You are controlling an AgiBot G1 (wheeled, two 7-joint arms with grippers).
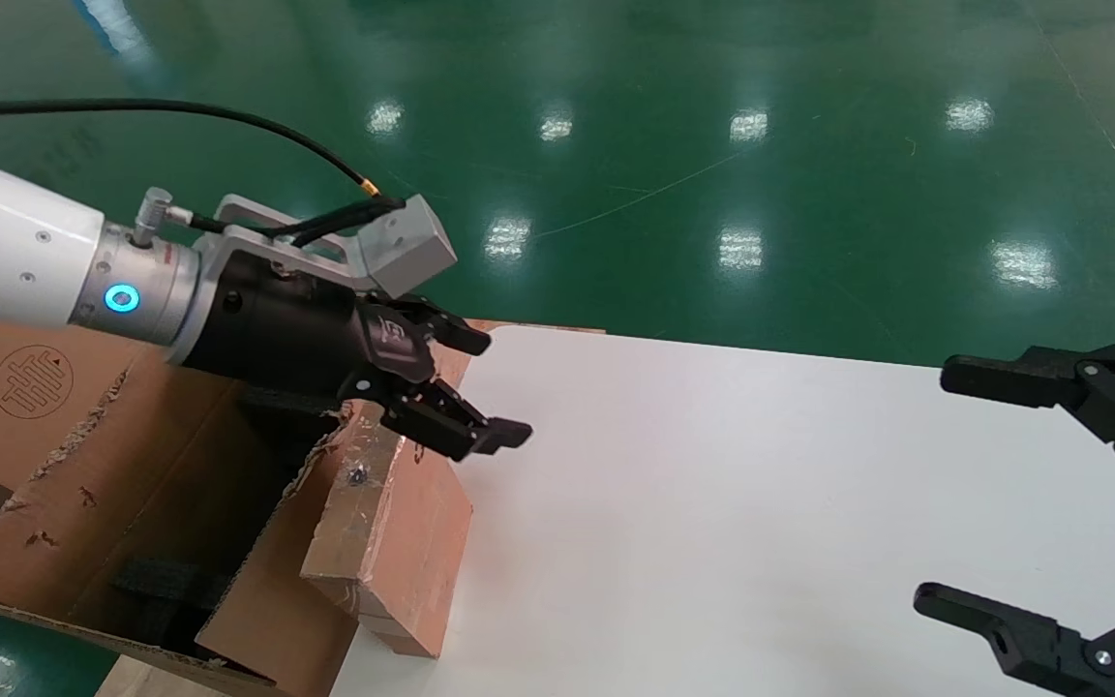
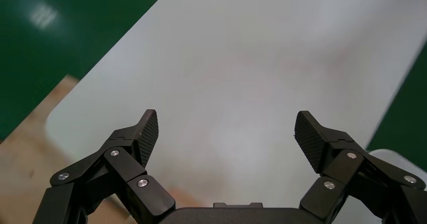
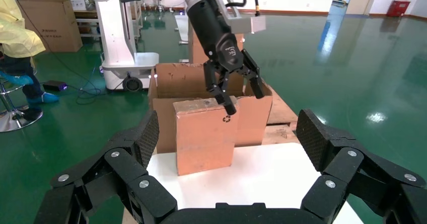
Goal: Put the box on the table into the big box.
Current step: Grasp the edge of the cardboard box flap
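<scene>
Your left gripper had its fingers spread pretty wide with nothing between them; in its own wrist view the two ribbed pads were well apart and most of what you could see past them was bare white table. From the head view one fingertip sat right at the top edge of the box, and from the right wrist camera the left gripper hung just above that top edge, both fingers on the table side of it, though I honestly couldn't tell whether they were touching the cardboard or just clearing it. The box itself was standing on end at the table's left edge, tilted over so it leaned against the wall of the big box, taped face toward the head camera, small recycling mark facing the right arm. So it was on the table, not inside the carton yet. The big box sat off the table's left side with its torn flaps open, black foam strips down inside and the round maze logo on the far flap. Your right gripper was over on the right side of the table, fingers wide open too, holding nothing, well apart from both boxes and pointed back at them.
</scene>
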